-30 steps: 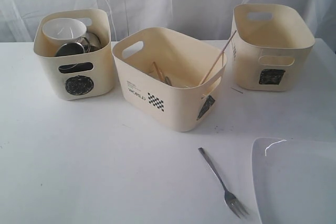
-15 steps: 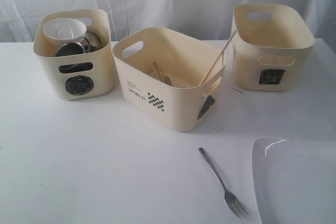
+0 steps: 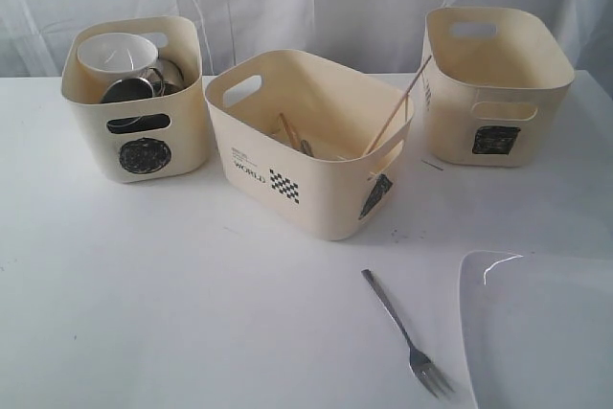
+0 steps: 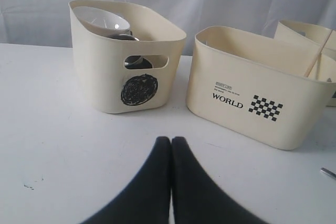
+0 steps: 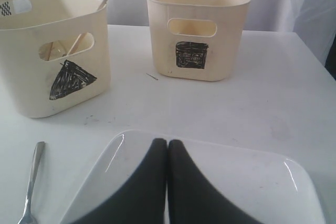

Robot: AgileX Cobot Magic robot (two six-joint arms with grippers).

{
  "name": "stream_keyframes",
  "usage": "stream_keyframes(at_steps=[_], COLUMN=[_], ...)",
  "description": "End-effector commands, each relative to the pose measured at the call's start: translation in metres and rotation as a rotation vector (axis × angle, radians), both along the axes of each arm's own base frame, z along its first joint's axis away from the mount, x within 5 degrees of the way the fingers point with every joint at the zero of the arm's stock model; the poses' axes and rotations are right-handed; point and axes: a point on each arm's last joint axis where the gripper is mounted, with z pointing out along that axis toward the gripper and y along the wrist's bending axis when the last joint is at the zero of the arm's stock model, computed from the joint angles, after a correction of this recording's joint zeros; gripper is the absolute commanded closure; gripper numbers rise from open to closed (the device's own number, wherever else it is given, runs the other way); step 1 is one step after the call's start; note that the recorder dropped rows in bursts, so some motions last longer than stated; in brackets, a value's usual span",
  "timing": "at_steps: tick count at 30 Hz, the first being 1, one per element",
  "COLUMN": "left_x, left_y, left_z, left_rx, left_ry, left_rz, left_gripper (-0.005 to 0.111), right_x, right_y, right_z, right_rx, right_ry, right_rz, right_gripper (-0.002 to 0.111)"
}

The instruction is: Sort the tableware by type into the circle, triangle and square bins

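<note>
Three cream bins stand in a row. The circle bin (image 3: 134, 102) at the left holds the small white bowl (image 3: 117, 53) and steel cups (image 3: 129, 90). In the middle, the triangle bin (image 3: 306, 146) holds chopsticks (image 3: 396, 107) and other cutlery. The square bin (image 3: 493, 88) is at the right. A steel fork (image 3: 407, 337) lies on the table beside the large white square plate (image 3: 541, 332). My left gripper (image 4: 171, 141) is shut and empty above the table before the circle bin (image 4: 126, 56). My right gripper (image 5: 167, 143) is shut and empty over the plate (image 5: 247, 182).
A white curtain hangs behind the white table (image 3: 144, 284). A tiny dark sliver (image 3: 433, 166) lies on the table between the triangle and square bins. Neither arm shows in the exterior view.
</note>
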Motion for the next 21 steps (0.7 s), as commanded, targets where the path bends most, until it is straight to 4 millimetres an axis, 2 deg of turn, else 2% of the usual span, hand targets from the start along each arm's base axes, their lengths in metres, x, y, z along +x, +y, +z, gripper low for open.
stream_keyframes(at_steps=[1,4,5,8,13,17,21], left_x=[0.000,0.000,0.000,0.000,0.000,0.000,0.000], left_y=[0.000,0.000,0.000,0.000,0.000,0.000,0.000], left_z=[-0.002,-0.002,-0.002,-0.002,-0.002,-0.002,-0.002], left_rx=[-0.022,-0.022,-0.022,-0.022,-0.022,-0.021,-0.021], left_ry=[0.012,0.012,0.012,0.012,0.012,0.012,0.012], left_rz=[-0.003,-0.003,-0.003,-0.003,-0.003,-0.003,-0.003], left_gripper=[0.107,0.107,0.107,0.107,0.107,0.107,0.107], right_x=[0.000,0.001,0.001,-0.002,-0.015,-0.026,-0.033], right_y=[0.000,0.003,0.004,0.005,0.005,0.007,0.010], right_z=[0.000,0.002,0.009,0.036,0.082,0.105,0.117], right_rx=[-0.011,0.165,0.262,0.408,0.430,0.450,0.467], right_ry=[-0.011,-0.043,-0.088,-0.193,-0.293,-0.296,-0.309], right_rz=[0.009,-0.001,-0.005,0.003,0.035,0.056,0.088], right_gripper=[0.108,0.108,0.108,0.108,0.108,0.108,0.108])
